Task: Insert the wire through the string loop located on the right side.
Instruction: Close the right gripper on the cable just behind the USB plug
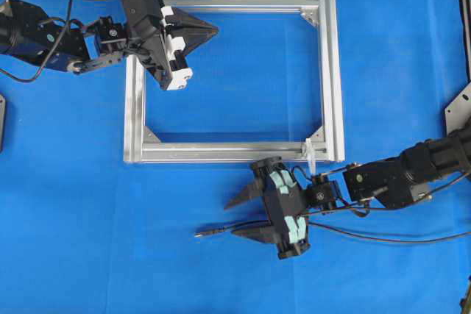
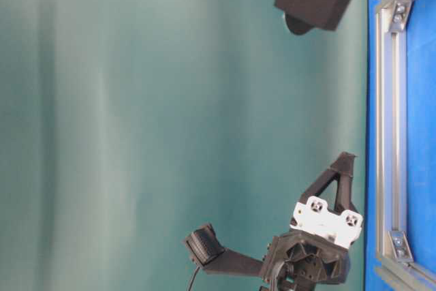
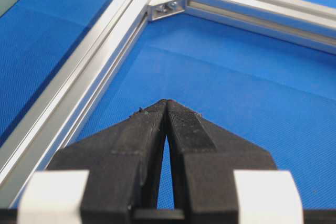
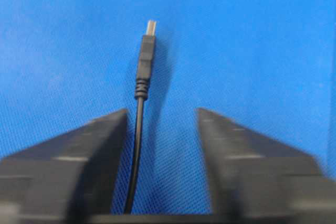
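Note:
The wire (image 1: 221, 229) is a thin black cable lying on the blue mat, its plug tip (image 1: 199, 233) pointing left. My right gripper (image 1: 237, 217) hovers over it, open. In the right wrist view the wire (image 4: 138, 129) runs between the fingers, close to the left finger (image 4: 100, 140), and its plug (image 4: 146, 56) lies just past the tips of the right gripper (image 4: 161, 113). The string loop (image 1: 310, 154) is a tiny white tab on the silver frame (image 1: 335, 71), at its near right corner. My left gripper (image 1: 215, 31) is shut and empty over the frame's far left part; its tips (image 3: 167, 103) meet.
The frame's rail (image 3: 100, 77) and a corner bracket (image 3: 168, 8) lie just ahead of the left gripper. In the table-level view the frame (image 2: 385, 134) lies flat, with the left gripper (image 2: 344, 160) above it. The right arm's cables (image 1: 383, 237) trail across the mat to the right.

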